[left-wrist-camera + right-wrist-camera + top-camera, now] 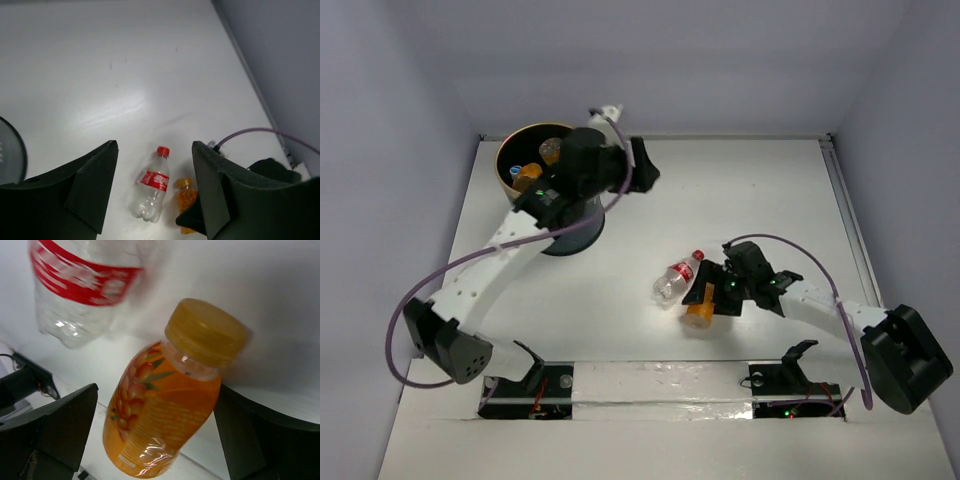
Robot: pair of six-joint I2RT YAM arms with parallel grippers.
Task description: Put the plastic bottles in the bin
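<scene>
The right claw is spread wide around an orange bottle that lies on its side on the tabletop. One finger stands off the label side with a gap. The other is just beside the bottle below its cap, and whether it touches cannot be told. Just beside the orange bottle, on the side away from the right arm, lies a clear bottle with a red label and red cap, the cap pointing toward the far right. Both lie near the middle of the tabletop, somewhat toward the near edge. Bare surface runs from them to the far wall and to the right edge.

The left claw is spread as well, with nothing between its fingers. It is held above the tabletop just to the right of the bin. The bin stands in the far left corner, close to the left and far edges, and the left arm crosses over its near side. Inside it some bottles show, one with an orange cap. The tabletop between the bin and the two loose bottles is bare.
</scene>
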